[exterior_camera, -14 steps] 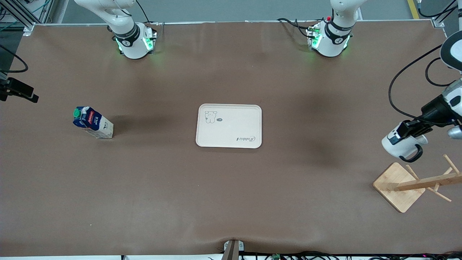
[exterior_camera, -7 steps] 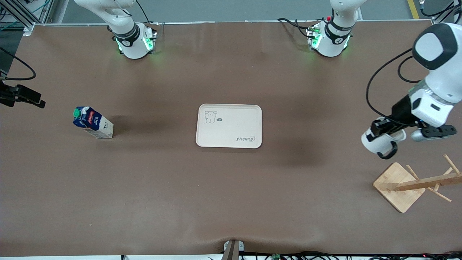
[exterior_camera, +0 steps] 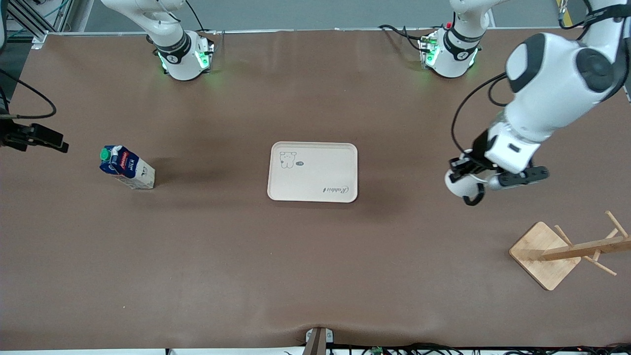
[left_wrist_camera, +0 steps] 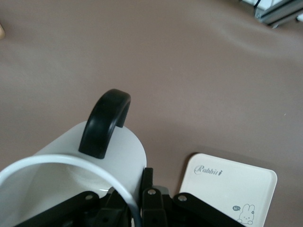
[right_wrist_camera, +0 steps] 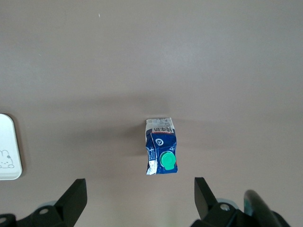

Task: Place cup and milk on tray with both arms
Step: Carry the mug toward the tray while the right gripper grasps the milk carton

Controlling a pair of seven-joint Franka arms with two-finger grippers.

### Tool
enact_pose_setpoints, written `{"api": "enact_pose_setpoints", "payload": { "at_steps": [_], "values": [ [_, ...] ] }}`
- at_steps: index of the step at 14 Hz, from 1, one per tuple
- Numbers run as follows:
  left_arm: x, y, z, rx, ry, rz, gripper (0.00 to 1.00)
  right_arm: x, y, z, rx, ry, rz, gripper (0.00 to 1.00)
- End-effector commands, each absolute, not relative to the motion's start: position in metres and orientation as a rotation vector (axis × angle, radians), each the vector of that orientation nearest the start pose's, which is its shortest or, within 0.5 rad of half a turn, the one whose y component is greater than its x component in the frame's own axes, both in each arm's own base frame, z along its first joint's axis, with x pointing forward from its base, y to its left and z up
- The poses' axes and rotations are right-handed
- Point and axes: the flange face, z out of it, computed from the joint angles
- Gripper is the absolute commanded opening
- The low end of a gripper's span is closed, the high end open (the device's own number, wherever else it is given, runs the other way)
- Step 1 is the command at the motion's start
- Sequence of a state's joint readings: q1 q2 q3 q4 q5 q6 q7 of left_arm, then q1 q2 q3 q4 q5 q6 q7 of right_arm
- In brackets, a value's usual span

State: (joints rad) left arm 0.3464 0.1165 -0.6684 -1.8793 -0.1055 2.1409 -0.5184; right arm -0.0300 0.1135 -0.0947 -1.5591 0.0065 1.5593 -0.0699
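Note:
The white cup with its black handle hangs in my left gripper, over bare table between the bamboo rack and the tray. In the left wrist view the fingers pinch the cup's rim, with the handle pointing away. The cream tray lies at the table's middle and also shows in the left wrist view. The blue and white milk with a green cap stands toward the right arm's end. My right gripper is open and empty, up in the air beside the milk.
A bamboo rack with a square base and pegs stands near the left arm's end, nearer the front camera than the cup. The tray's edge shows in the right wrist view. Brown cloth covers the table.
My left arm has carried the cup from near the rack toward the tray. My right gripper has crept a little toward the milk.

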Motion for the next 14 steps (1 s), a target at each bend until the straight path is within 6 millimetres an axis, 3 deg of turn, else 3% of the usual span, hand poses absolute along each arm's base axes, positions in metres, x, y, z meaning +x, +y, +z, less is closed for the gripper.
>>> {"api": "enact_pose_setpoints", "payload": {
  "at_steps": [1,5,7,9,14],
  "values": [
    [0.583,-0.221,0.458,-3.314,-0.493,-0.057,0.0,0.599,-0.075,0.523,-3.124,0.094,0.286,1.0],
    [0.577,-0.283,0.427,-3.25,-0.587,0.002,0.0,0.597,-0.069,0.51,-3.128,0.078,0.341,1.0],
    [0.576,-0.304,0.412,-3.242,-0.625,0.045,0.0,0.593,-0.073,0.5,-3.117,0.091,0.378,1.0],
    [0.572,-0.325,0.399,-3.236,-0.666,0.092,0.0,0.578,-0.072,0.471,-3.1,0.089,0.442,1.0],
    [0.564,-0.371,0.374,-3.198,-0.771,0.15,0.0,0.539,-0.071,0.427,-3.097,0.092,0.403,1.0]
  ]
}}
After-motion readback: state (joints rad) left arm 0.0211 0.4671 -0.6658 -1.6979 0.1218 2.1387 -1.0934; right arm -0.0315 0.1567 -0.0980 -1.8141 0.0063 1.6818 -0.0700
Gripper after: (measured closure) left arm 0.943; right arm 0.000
